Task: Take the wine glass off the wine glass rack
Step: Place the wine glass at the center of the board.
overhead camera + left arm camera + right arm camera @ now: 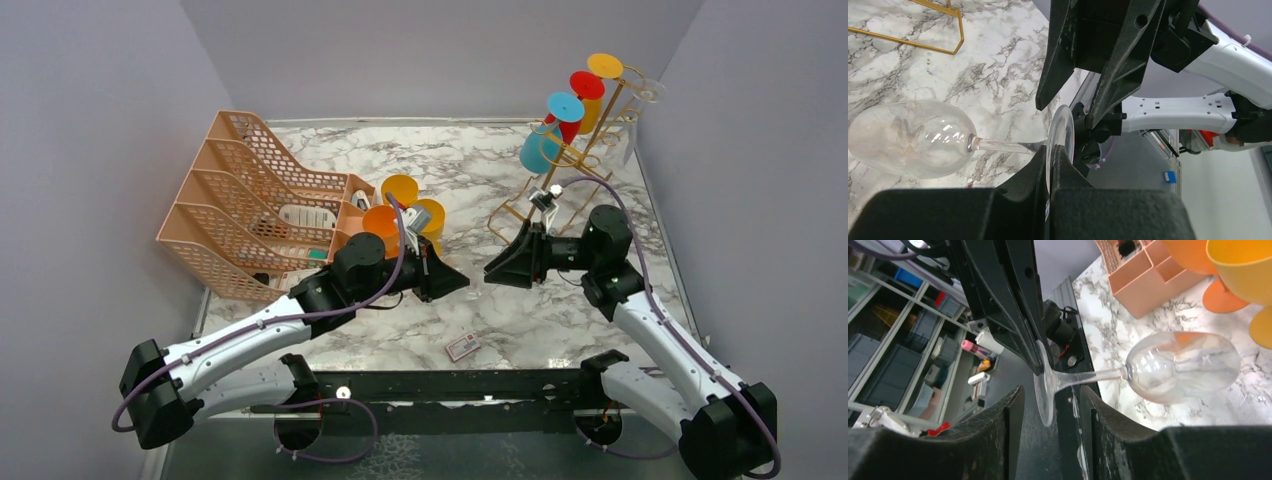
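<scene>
my two arms meet nose to nose over the near half of the marble table [560,300]. the left arm stretches in from the lower left with its forearm low. the right arm folds up from the lower right, its wrist turned back toward the left. my left gripper [463,281] is pressed tight on the rim of the foot of a clear wine glass [913,137], pinching that thin disc edge-on. my right gripper [1052,395] stands spread, one finger on either side of the same foot, with a gap on both sides. the glass lies level, stem horizontal, off the gold wine glass rack [577,152], which stands behind my right wrist with coloured glasses [565,107] hanging on it.
</scene>
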`<state>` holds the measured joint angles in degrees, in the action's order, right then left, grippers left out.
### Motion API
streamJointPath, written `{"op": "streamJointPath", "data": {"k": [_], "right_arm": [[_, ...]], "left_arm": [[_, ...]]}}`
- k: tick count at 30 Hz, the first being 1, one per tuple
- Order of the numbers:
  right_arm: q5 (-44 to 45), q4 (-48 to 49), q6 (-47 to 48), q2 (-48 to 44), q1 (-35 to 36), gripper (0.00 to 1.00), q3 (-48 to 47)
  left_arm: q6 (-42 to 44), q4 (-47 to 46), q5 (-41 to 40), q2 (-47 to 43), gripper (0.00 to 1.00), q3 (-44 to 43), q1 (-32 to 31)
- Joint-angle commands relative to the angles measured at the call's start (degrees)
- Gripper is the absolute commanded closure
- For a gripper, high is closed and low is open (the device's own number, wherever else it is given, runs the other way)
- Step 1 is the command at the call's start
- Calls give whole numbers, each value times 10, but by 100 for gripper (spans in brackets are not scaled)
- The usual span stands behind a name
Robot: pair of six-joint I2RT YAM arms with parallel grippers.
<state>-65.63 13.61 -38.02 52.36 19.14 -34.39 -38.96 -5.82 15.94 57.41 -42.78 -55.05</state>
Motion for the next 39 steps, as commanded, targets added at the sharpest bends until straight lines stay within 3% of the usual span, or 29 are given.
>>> {"op": "streamJointPath", "data": {"k": [1,7,9,11,14,27,30,33,36,39], "right_arm": [[-53,-42,11,11,5,51,1],[-10,-98,58,33,78,41,-23],[9,-149,98,59,92,48,-56],[51,-213,138,70,92,61,-86],[43,-174,116,68,93,74,-67],[-10,-97,64,77,114,73,-32],[10,-72,51,81,115,79,-24],[6,-74,66,87,115,98,-31],[7,-102,108,81,116,99,-40],[-13,-118,121,80,117,99,-41]], "left_arm": [[1,-32,-21,-42,100,23,-3],[-7,-46,-35,-52,100,39,-3],[-8,-49,-34,-49,100,39,-3],[-7,-44,-32,-49,100,38,-3],[-10,-43,-34,-59,100,46,-4],[7,-39,-35,-49,100,44,-3],[13,-31,-26,-47,100,36,-3],[40,-5,-17,-51,100,25,-3],[92,73,-29,-50,100,-17,-3],[113,105,-29,-50,91,-39,-2]]}}
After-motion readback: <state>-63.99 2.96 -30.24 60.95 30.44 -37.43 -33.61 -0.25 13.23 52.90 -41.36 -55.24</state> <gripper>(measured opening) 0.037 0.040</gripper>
